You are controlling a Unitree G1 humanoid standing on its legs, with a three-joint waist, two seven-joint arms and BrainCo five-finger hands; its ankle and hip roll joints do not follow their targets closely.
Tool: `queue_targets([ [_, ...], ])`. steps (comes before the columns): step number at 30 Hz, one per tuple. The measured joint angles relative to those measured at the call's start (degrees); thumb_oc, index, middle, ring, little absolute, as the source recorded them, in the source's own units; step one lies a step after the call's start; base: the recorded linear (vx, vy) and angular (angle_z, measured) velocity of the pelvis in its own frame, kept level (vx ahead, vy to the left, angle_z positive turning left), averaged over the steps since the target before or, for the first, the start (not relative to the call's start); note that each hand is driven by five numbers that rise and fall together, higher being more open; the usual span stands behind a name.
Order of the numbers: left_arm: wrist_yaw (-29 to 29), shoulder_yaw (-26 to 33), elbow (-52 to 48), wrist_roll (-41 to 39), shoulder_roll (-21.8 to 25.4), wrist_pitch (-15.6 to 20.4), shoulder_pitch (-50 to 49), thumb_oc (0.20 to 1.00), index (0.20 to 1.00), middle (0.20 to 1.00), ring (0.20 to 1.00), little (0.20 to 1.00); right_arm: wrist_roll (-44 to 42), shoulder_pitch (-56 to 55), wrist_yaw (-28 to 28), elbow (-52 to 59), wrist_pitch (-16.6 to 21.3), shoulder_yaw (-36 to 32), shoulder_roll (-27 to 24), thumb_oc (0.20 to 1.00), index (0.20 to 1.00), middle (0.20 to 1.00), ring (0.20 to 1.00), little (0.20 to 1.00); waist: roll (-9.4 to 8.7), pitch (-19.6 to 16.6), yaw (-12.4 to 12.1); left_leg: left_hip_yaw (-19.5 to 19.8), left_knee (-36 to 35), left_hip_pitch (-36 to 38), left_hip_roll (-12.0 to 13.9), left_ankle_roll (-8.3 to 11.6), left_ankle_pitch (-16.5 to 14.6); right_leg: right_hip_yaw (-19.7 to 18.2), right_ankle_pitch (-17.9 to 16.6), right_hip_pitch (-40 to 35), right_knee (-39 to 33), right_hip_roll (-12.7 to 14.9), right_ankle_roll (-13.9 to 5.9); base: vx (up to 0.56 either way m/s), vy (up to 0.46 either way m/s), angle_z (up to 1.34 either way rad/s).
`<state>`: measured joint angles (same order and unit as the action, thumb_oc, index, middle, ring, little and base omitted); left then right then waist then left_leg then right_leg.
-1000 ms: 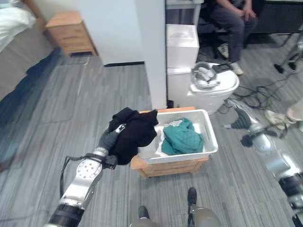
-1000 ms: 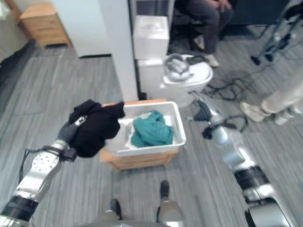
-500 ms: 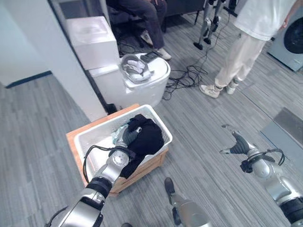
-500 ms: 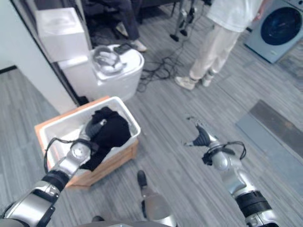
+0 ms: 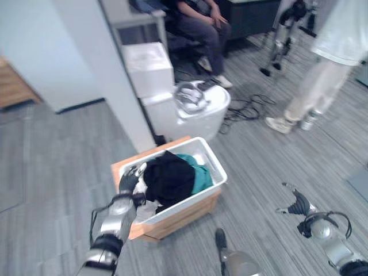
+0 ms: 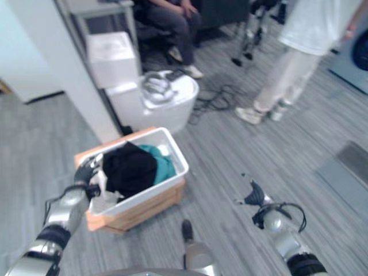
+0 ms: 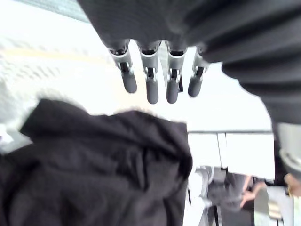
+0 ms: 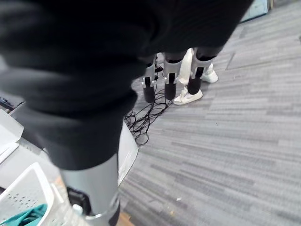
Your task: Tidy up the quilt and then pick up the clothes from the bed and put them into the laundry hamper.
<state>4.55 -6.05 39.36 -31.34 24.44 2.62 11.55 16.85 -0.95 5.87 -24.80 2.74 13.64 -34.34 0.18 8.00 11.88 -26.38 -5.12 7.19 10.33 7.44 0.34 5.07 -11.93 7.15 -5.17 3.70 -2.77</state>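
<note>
A crumpled black garment [image 5: 170,177] lies heaped inside a white perforated plastic laundry hamper [image 5: 220,173], which sits on a low light-wood stand [image 5: 175,221] on grey wood-grain flooring [image 5: 52,167]. The garment rests partly on top of a teal garment [image 5: 200,177] that shows at the hamper's far right side. The robot's left hand [image 5: 129,179] hovers at the hamper's left rim, just beside the black garment; in the left wrist view its fingers [image 7: 152,82] hang straight and relaxed above the dark cloth [image 7: 94,174], with a gap between fingertips and fabric, holding nothing. The right hand [image 6: 253,196] is well apart from the hamper, low over the floor to the near right, its fingers spread loosely and empty; the right wrist view shows those fingers [image 8: 170,82] extended over bare flooring. Beyond the hamper, to the far side, stands a white rounded appliance [image 5: 204,118] with a grey headset [image 5: 190,96] on its lid, next to a white box-shaped unit [image 5: 148,68] and a pale wall pillar [image 5: 103,75]. A seated person in dark trousers [image 5: 204,23] is at the far side, and a standing person in light trousers [image 5: 322,80] is at the far right.
</note>
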Motion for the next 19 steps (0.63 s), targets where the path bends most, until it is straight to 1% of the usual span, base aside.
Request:
queue_targets([
  [1, -1.0, 2.2, -0.8, -0.1, 1.7, 0.5, -5.2, 1.000, 1.000, 1.000, 1.000, 1.000, 0.0, 1.5, -0.9, -3.1, -0.1, 1.0, 3.1, 1.000, 1.000, 1.000, 1.000, 1.000, 0.60, -0.1, -1.1, 0.5, 0.0, 0.2, -0.1, 0.02, 0.0, 0.5, 0.1, -0.5, 0.0, 0.2, -0.01, 0.04, 0.026, 0.23],
  [2, -1.0, 3.1, -1.1, 0.0, 2.2, 0.8, -7.5, 1.000, 1.000, 1.000, 1.000, 1.000, -0.1, 1.5, -1.1, -3.7, 0.0, 1.6, 4.1, 1.000, 1.000, 1.000, 1.000, 1.000, 0.71, -0.1, -1.8, 0.7, 0.0, 0.2, -0.1, -0.04, 0.0, 0.8, 0.1, -0.8, 0.0, 0.4, 0.00, 0.03, 0.021, 0.20],
  [3, -0.9, 4.1, -0.8, 0.0, 2.7, 0.8, -8.7, 1.000, 1.000, 1.000, 1.000, 1.000, -0.1, 2.0, -1.2, -5.3, 0.0, 2.4, 5.3, 1.000, 1.000, 1.000, 1.000, 1.000, 0.60, -0.2, -2.7, 1.0, 0.0, 0.2, -0.1, -0.07, 0.1, 1.0, 0.1, -1.0, 0.0, 0.4, 0.00, 0.03, 0.019, 0.22],
  [4, -0.6, 5.6, 0.6, 0.3, 2.6, 1.5, -9.2, 1.000, 1.000, 1.000, 1.000, 1.000, -0.9, 3.1, -1.2, -9.2, 0.0, 3.1, 7.4, 1.000, 1.000, 1.000, 1.000, 1.000, 0.35, -0.3, -3.4, 2.1, 0.0, 0.4, 0.0, -0.12, 0.1, 1.6, 0.2, -1.6, 0.0, 0.5, 0.03, 0.03, 0.023, 0.24],
  [5, -0.4, 6.1, 1.8, 0.4, 2.5, 2.0, -9.2, 1.000, 1.000, 1.000, 1.000, 1.000, -1.4, 3.6, -1.5, -11.6, 0.0, 3.7, 8.4, 1.000, 1.000, 1.000, 1.000, 1.000, 0.14, -0.4, -3.8, 2.4, 0.0, 0.5, 0.0, -0.11, 0.2, 2.0, 0.2, -2.0, 0.0, 0.5, 0.05, 0.04, 0.054, 0.34],
  [6, -0.3, 7.1, 2.7, 0.0, 1.8, 2.3, -10.2, 1.000, 1.000, 1.000, 1.000, 1.000, -2.2, 3.5, -2.5, -13.7, -0.2, 4.7, 9.9, 1.000, 1.000, 1.000, 1.000, 1.000, 0.07, -0.6, -5.1, 3.4, 0.0, 1.0, 0.1, -0.57, 0.5, 2.8, 0.5, -3.0, 0.0, 0.7, 0.10, 0.02, 0.046, 0.32],
  [7, -0.3, 7.3, 2.7, -0.1, 1.4, 2.3, -10.7, 1.000, 1.000, 1.000, 1.000, 1.000, -2.2, 3.4, -2.6, -14.1, -0.1, 4.7, 10.4, 1.000, 1.000, 1.000, 1.000, 1.000, -0.01, -0.6, -5.1, 3.7, 0.0, 1.2, -0.1, -0.65, 0.5, 3.2, 0.6, -3.3, 0.0, 0.9, 0.07, 0.03, 0.082, 0.30],
  [9, -3.1, 6.2, 2.0, -1.3, 0.1, 2.2, -14.5, 1.000, 1.000, 1.000, 1.000, 1.000, -3.5, 3.4, -2.9, -16.3, -0.1, 4.4, 12.2, 1.000, 1.000, 1.000, 1.000, 1.000, -0.15, -1.2, -5.9, 3.9, 0.0, 1.0, -0.4, -0.71, 0.6, 3.6, 0.7, -3.5, 0.0, 1.3, 0.02, 0.02, 0.058, 0.14],
  [11, -5.5, 3.8, 4.5, -0.8, -0.8, 1.3, -16.1, 1.000, 1.000, 1.000, 1.000, 1.000, -4.5, 3.3, -3.3, -18.1, -0.3, 4.5, 13.3, 1.000, 1.000, 1.000, 1.000, 1.000, -0.55, -1.5, -6.0, 4.9, 0.0, 0.9, -0.9, -1.00, 0.7, 4.1, 0.6, -3.6, 0.0, 1.9, -0.07, 0.03, 0.065, 0.15],
  [12, -6.5, 2.8, 10.1, 2.0, -2.6, 1.6, -15.9, 1.000, 1.000, 1.000, 1.000, 1.000, -4.6, 4.2, -3.2, -21.4, -0.5, 4.3, 15.0, 1.000, 1.000, 1.000, 1.000, 1.000, -0.86, -1.8, -5.9, 5.1, 0.0, 1.0, -1.1, -1.10, 0.7, 4.2, 0.6, -3.9, 0.0, 2.2, -0.08, 0.03, 0.051, 0.12],
  [14, -6.8, 2.1, 18.7, 4.7, -5.3, 0.6, -14.5, 1.000, 1.000, 1.000, 1.000, 1.000, -6.2, 5.2, -3.3, -26.1, -1.1, 4.6, 17.5, 1.000, 1.000, 1.000, 1.000, 1.000, -1.11, -2.8, -5.7, 5.0, 0.0, 1.4, -1.1, -1.26, 0.5, 4.2, 0.6, -4.4, 0.0, 2.2, -0.10, 0.01, 0.030, 0.03],
  [15, -7.1, 1.2, 20.2, 6.0, -7.5, -0.4, -14.8, 1.000, 1.000, 1.000, 1.000, 1.000, -6.9, 4.8, -3.5, -27.0, -1.1, 5.3, 19.5, 1.000, 1.000, 1.000, 1.000, 1.000, -1.66, -3.2, -6.1, 5.2, 0.0, 1.1, -1.2, -1.29, 0.5, 4.4, 0.7, -4.3, 0.0, 2.4, -0.08, 0.02, 0.034, 0.07],
  [16, -6.7, 0.1, 22.9, 8.4, -8.1, 0.4, -14.4, 1.000, 1.000, 1.000, 1.000, 1.000, -7.3, 5.7, -3.3, -30.3, -0.9, 5.3, 20.5, 1.000, 1.000, 1.000, 1.000, 1.000, -1.99, -3.5, -6.2, 5.4, 0.0, 1.1, -1.3, -1.37, 0.6, 4.7, 0.7, -4.4, 0.0, 2.5, -0.10, 0.03, 0.044, 0.07],
  [17, -6.7, -0.3, 25.9, 10.4, -8.7, 0.7, -13.2, 1.000, 1.000, 1.000, 1.000, 1.000, -7.8, 6.8, -3.3, -33.4, -1.3, 5.9, 21.2, 1.000, 1.000, 1.000, 1.000, 1.000, -2.02, -3.8, -6.0, 5.3, 0.0, 1.3, -1.3, -1.42, 0.6, 4.6, 0.7, -4.5, 0.0, 2.5, -0.11, 0.04, 0.025, 0.05],
  [18, -6.6, -1.2, 27.9, 13.4, -10.7, -0.1, -13.1, 1.000, 1.000, 1.000, 1.000, 1.000, -8.0, 6.7, -3.6, -34.8, -1.9, 7.7, 22.3, 1.000, 1.000, 1.000, 1.000, 1.000, -2.06, -4.3, -6.2, 5.4, 0.0, 1.2, -1.3, -1.43, 0.6, 4.6, 0.7, -4.5, 0.0, 2.6, -0.11, 0.04, 0.025, 0.01],
  [19, -6.5, -1.4, 28.7, 14.4, -11.5, 0.0, -13.0, 1.000, 1.000, 1.000, 1.000, 1.000, -8.2, 6.6, -3.6, -35.3, -2.0, 7.8, 22.9, 1.000, 1.000, 1.000, 1.000, 1.000, -2.08, -4.4, -6.2, 5.4, 0.0, 1.3, -1.3, -1.47, 0.7, 4.7, 0.7, -4.6, 0.0, 2.6, -0.11, 0.03, 0.022, 0.02],
])
